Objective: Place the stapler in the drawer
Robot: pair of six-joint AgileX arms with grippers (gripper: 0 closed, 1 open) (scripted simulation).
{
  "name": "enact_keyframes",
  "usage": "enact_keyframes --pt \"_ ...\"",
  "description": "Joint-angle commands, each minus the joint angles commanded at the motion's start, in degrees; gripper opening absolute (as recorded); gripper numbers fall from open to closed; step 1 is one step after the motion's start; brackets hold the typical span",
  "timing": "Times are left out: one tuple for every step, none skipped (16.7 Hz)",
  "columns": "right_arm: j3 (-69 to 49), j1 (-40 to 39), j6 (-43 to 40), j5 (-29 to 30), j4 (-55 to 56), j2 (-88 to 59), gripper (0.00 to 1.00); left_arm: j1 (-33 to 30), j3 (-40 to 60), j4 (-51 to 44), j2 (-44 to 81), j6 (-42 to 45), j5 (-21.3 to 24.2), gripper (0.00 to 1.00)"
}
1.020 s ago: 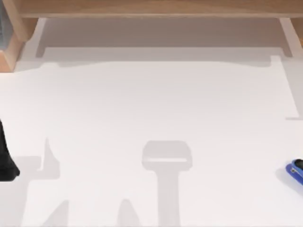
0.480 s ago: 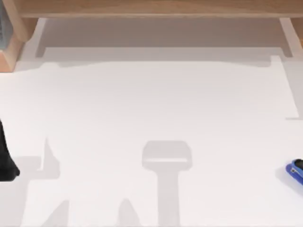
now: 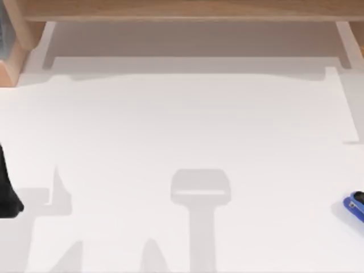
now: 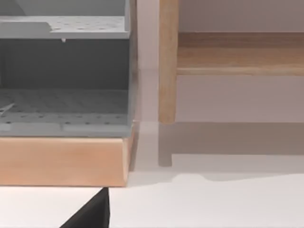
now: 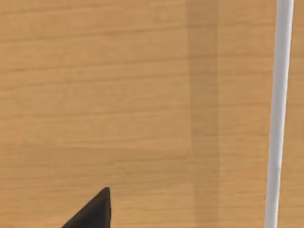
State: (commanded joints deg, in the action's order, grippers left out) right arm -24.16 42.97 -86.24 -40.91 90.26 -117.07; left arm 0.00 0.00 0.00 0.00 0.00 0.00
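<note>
Stapler (image 3: 355, 206) lies at far right edge of white surface (image 3: 187, 125), long axis slanting toward near-right. Left claw (image 3: 8, 196) parked at far left edge, well apart; grip state cannot tell. Right arm likely nearer; its claw (image 5: 90, 211) faces wood panel (image 5: 95, 95), state unclear.

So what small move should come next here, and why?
Probably bring the right arm over the stapler, which lies untouched at the right edge of the white table, with nothing holding it. The left hand sits at the far left edge, facing the wooden drawer unit, too far away to be the natural choice.
</note>
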Motion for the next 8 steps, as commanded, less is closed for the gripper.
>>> enact_keyframes --pt "-0.09 0.19 1.93 0.42 -2.06 0.38 1.0 0.0 0.0 0.0 0.0 0.0 0.0 1.0" --pt "-0.31 0.49 4.22 1.01 -4.57 0.9 1.0 0.0 0.0 0.0 0.0 0.0 0.0 1.0" --pt "-0.7 0.93 6.94 1.82 -7.63 1.65 1.0 0.0 0.0 0.0 0.0 0.0 0.0 1.0" --pt "-1.25 1.26 9.83 2.95 -11.29 2.63 1.0 0.0 0.0 0.0 0.0 0.0 0.0 1.0" --pt "-1.92 1.51 12.72 4.3 -15.33 3.76 1.0 0.0 0.0 0.0 0.0 0.0 0.0 1.0" --pt "-2.7 1.66 15.59 5.87 -19.74 5.02 1.0 0.0 0.0 0.0 0.0 0.0 0.0 1.0" --pt "-3.68 1.87 18.27 7.76 -24.4 6.58 1.0 0.0 0.0 0.0 0.0 0.0 0.0 1.0" --pt "-4.74 2.02 20.83 9.75 -29.1 8.28 1.0 0.0 0.0 0.0 0.0 0.0 0.0 1.0"
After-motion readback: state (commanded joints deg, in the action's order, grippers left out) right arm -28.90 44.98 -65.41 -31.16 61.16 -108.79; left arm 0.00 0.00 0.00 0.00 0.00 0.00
